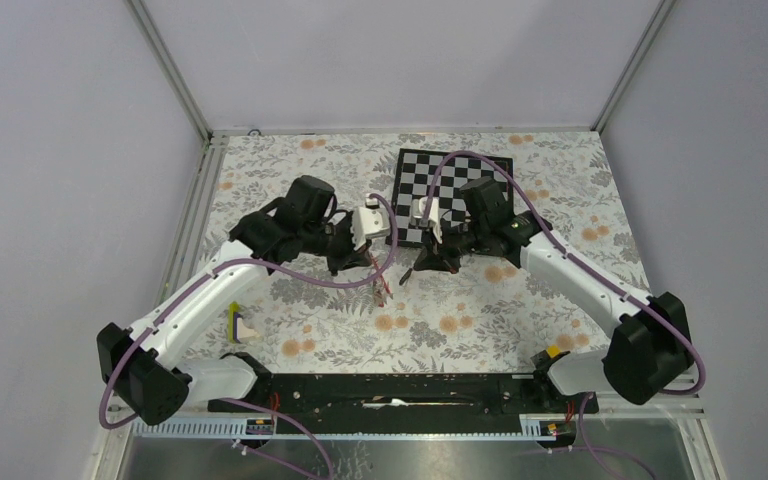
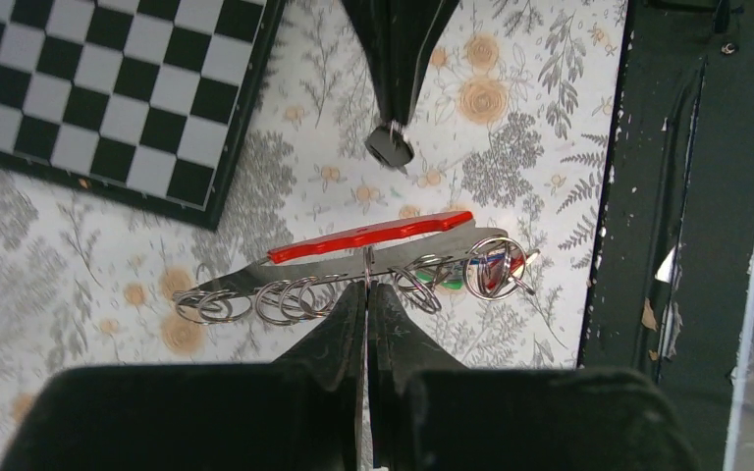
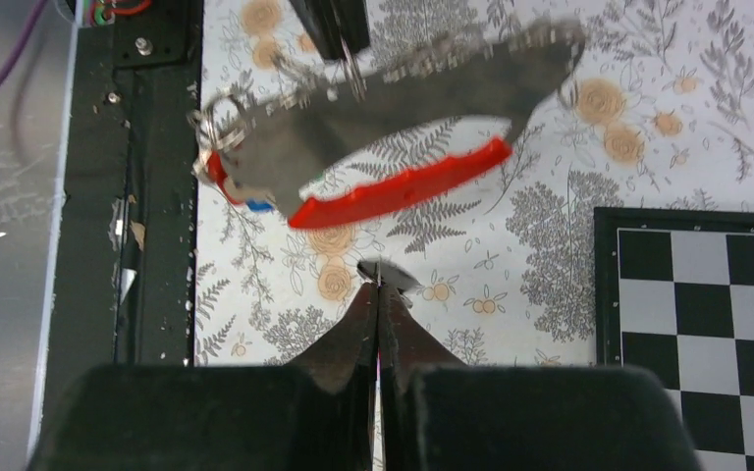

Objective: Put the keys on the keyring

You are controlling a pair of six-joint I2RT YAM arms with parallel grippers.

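The floral table (image 1: 460, 330) carries a chessboard (image 1: 410, 170) at the rear. Both arms meet above the cloth in front of it.

The keyring (image 2: 373, 235) is a flat metal blade with a red strip along one edge and a row of split rings (image 2: 295, 299) under it. It hangs in the air, clear of the table. The left gripper (image 2: 365, 289) is clamped on one wire ring near the blade's middle. The coloured tags of the keys (image 2: 496, 267) cluster at the end nearest the arm bases.

The right gripper (image 2: 391, 126) is pinched on a small dark piece (image 2: 390, 147), near the blade but apart from it. Whether this piece is a key cannot be told.

Handling: the assembly appears light, stiff and slippery, and is likely to swing on its single ring. Grip tags flat across their faces. The thin wire rings offer poor purchase.
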